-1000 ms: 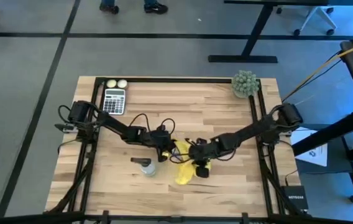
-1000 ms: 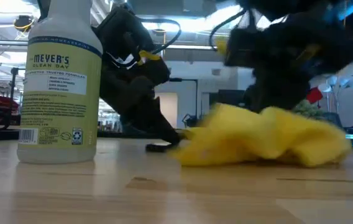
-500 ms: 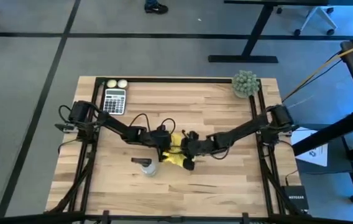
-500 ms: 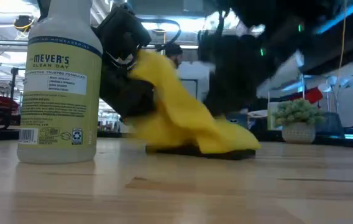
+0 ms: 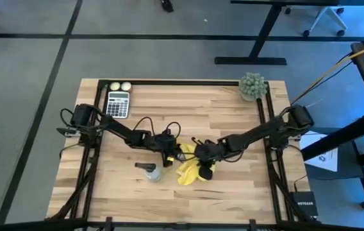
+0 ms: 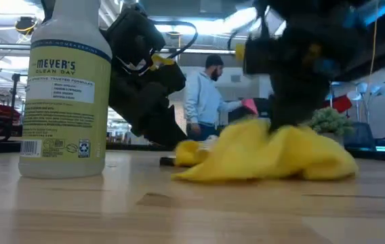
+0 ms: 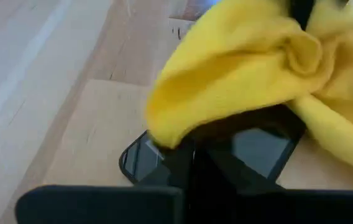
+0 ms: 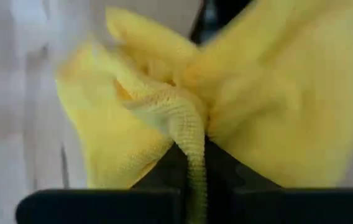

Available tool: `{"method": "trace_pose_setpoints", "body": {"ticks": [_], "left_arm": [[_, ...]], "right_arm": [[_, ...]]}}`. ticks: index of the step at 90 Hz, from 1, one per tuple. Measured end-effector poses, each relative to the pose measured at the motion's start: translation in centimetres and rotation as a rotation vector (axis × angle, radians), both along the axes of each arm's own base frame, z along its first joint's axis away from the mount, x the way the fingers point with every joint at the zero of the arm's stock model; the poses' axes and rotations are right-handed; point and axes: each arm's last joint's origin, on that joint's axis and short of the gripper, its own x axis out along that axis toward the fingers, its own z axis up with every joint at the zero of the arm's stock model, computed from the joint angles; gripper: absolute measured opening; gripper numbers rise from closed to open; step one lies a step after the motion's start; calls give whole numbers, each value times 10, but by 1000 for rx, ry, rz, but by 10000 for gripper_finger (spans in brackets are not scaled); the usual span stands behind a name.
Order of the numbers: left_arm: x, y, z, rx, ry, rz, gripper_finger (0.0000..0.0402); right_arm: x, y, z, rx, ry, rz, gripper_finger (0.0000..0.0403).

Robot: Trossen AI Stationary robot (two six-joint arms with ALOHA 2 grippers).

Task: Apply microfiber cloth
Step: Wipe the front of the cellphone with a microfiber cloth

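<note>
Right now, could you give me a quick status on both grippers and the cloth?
Right gripper shut on microfiber cloth, dragging it over the smartphone. Left gripper pinning the phone's edge. Spray bottle stands close beside.

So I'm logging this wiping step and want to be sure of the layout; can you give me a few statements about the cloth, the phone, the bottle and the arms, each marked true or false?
1. The right gripper is shut on the microfiber cloth. True.
2. The cloth is folded flat, away from the smartphone. False: it is bunched, with one part draped over the phone.
3. The left gripper holds the spray bottle. False: the bottle stands alone on the table, and those fingers are at the phone.
4. A calculator lies near the table's far left corner. True.
5. The potted plant stands beside the bottle. False: it is at the far right corner.
</note>
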Motion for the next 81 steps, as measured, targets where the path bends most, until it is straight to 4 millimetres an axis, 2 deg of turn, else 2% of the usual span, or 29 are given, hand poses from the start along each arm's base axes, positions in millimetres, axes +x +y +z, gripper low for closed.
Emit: {"method": "trace_pose_setpoints", "body": {"ticks": [9,20,38,52,59,72,76,81], "left_arm": [[0,0,0,0,1,0,15],[0,0,0,0,-6,0,15],[0,0,0,0,-4,0,15],[0,0,0,1,-1,0,15],[0,0,0,1,2,0,15],[0,0,0,3,2,0,15],[0,0,0,5,1,-2,15],[0,0,0,7,2,-1,15]], "right_arm": [[7,-6,16,-165,-171,-120,10],[19,-9,7,-294,-254,-217,10],[26,-4,-43,-176,-84,-85,10],[15,7,-53,-140,78,-24,10],[1,10,-47,-139,187,102,10],[-24,5,-26,-122,298,170,10],[-25,4,-15,-136,248,170,10],[-20,3,5,-163,98,130,10]]}}
